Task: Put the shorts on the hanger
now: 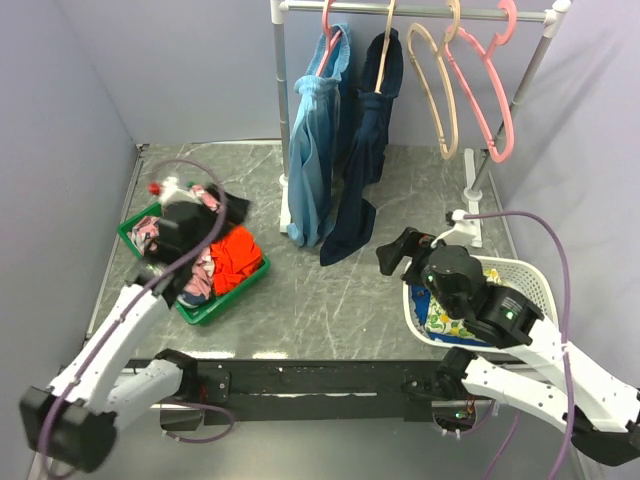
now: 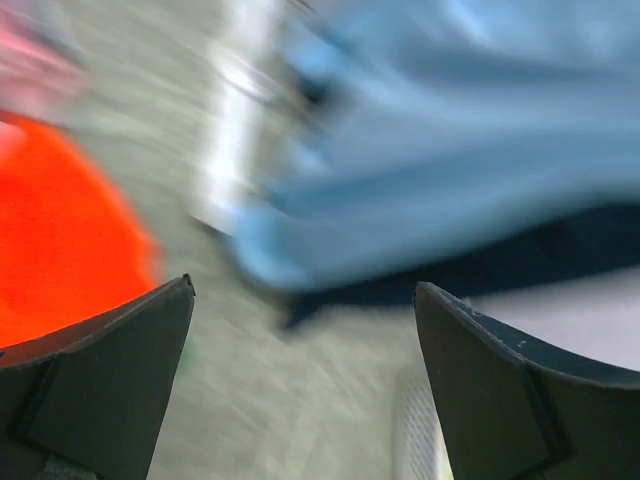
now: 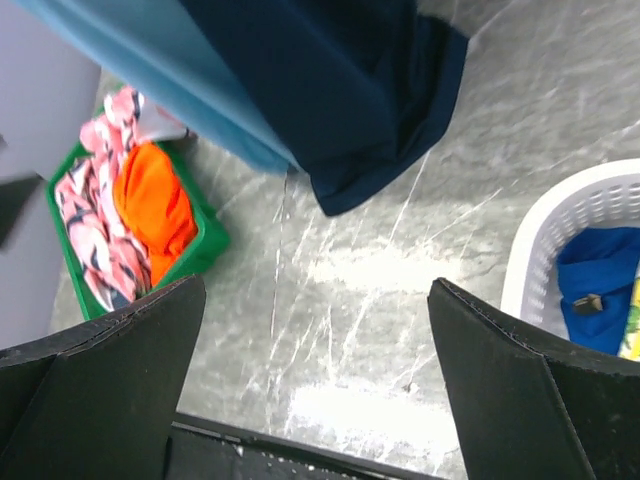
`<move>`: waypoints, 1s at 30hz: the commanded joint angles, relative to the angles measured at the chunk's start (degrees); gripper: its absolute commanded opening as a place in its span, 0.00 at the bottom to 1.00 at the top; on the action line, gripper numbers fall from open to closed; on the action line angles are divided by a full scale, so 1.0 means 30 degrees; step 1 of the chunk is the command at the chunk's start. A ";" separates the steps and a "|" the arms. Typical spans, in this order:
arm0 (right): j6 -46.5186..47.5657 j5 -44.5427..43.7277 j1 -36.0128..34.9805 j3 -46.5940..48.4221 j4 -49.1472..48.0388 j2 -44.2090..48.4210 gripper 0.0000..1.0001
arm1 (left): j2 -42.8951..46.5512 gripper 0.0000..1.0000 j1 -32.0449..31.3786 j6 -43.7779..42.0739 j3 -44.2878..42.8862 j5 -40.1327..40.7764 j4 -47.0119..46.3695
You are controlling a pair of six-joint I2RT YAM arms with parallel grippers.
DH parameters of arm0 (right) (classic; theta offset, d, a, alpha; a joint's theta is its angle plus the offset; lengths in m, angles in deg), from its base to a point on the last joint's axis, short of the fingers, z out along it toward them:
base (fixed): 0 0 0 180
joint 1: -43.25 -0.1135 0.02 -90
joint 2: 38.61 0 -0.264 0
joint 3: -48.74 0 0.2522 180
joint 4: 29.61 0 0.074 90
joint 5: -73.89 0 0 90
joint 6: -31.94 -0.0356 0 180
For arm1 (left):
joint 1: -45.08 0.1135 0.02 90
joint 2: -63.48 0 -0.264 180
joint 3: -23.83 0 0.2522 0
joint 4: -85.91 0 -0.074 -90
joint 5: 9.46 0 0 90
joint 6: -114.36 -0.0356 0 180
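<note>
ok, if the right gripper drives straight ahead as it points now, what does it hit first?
Likely the hanging dark navy garment, near its lower end; depth is unclear.

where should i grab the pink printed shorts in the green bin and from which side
Probably pinch a raised fold of the shorts on the side away from the orange cloth, coming straight down from above. They lie crumpled inside the green bin, so its walls block a sideways approach, and only bunched folds are exposed on top.
</note>
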 commanded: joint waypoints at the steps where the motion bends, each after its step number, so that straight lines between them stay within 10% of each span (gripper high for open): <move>1: 0.0395 0.1150 0.0085 -0.0253 -0.1516 -0.0505 1.00 | -0.1966 0.97 0.5816 -0.2058 -0.1416 -0.0094 0.2987; 9: 0.0629 0.2557 0.0085 -0.0985 -0.2102 -0.0799 1.00 | -0.9346 0.94 1.0246 -0.1151 -0.4782 0.2924 0.1639; 19: 0.0307 0.3174 0.0055 -0.2362 -0.2425 0.0548 1.00 | -1.7644 0.79 1.0543 -0.1385 -1.0558 0.3278 0.2987; 28: 0.0570 0.3144 0.0055 -0.2509 -0.2366 0.0959 1.00 | -1.7443 0.03 1.0806 -0.1382 -1.0028 0.2895 0.3542; 30: 0.0629 0.3203 0.0055 -0.2451 -0.2396 0.0871 1.00 | -1.6507 0.01 1.0777 -0.1822 -1.0703 0.3363 0.4330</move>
